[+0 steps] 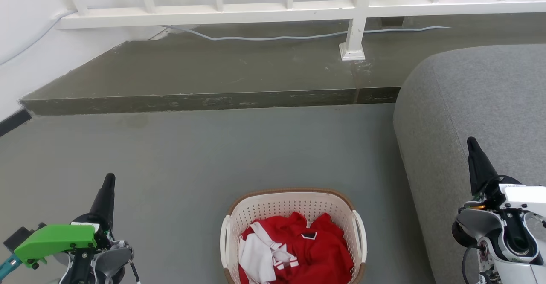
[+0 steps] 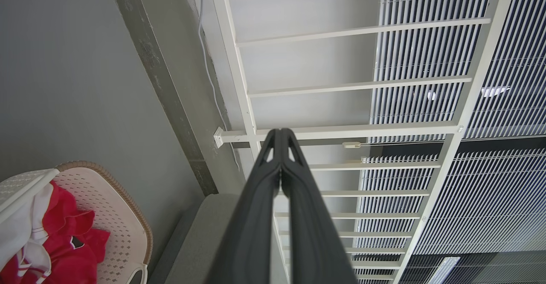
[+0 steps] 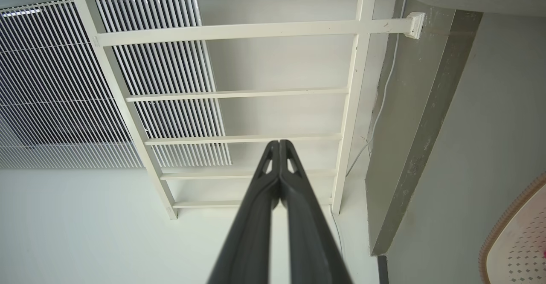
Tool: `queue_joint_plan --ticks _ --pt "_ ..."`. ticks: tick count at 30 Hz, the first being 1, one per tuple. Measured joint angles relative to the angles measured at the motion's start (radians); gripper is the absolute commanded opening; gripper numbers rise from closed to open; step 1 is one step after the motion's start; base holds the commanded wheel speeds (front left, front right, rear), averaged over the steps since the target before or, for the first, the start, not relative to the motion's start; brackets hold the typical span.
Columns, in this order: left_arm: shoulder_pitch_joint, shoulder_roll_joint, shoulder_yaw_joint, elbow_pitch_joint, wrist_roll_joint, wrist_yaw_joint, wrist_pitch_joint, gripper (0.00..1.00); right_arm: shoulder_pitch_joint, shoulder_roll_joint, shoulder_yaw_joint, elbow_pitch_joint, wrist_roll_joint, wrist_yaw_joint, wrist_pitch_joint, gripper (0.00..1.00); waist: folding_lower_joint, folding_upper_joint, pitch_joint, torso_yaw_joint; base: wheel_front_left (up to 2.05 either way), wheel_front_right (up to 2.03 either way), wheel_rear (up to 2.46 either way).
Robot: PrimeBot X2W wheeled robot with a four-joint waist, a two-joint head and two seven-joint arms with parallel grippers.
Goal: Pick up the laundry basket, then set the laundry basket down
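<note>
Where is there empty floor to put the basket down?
The grey floor is bare ahead of the laundry basket, up to the raised step and across to the grey couch. More bare floor lies between the basket and the left hand. The strip between basket and couch is narrow.

Basket front: the cream-white perforated plastic laundry basket with brown woven-look rim [image 1: 294,205] is cut by the head view's bottom edge.
Basket floor: hidden under red and white crumpled clothes [image 1: 315,250].
Sofa: the grey rounded fabric sofa [image 1: 469,105] runs off the right edge.
Railing: the white painted railing bars [image 1: 256,11] are cut by the top edge.
</note>
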Motion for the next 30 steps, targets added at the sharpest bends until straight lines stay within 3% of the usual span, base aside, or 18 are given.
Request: queue_joint_plan --ticks 30 --pt "0.000 0.000 0.001 0.000 0.000 0.000 0.003 0.00 0.000 0.000 0.000 0.000 0.000 0.000 0.000 0.00 0.0000 0.0000 0.000 0.000 0.00 0.00 0.00"
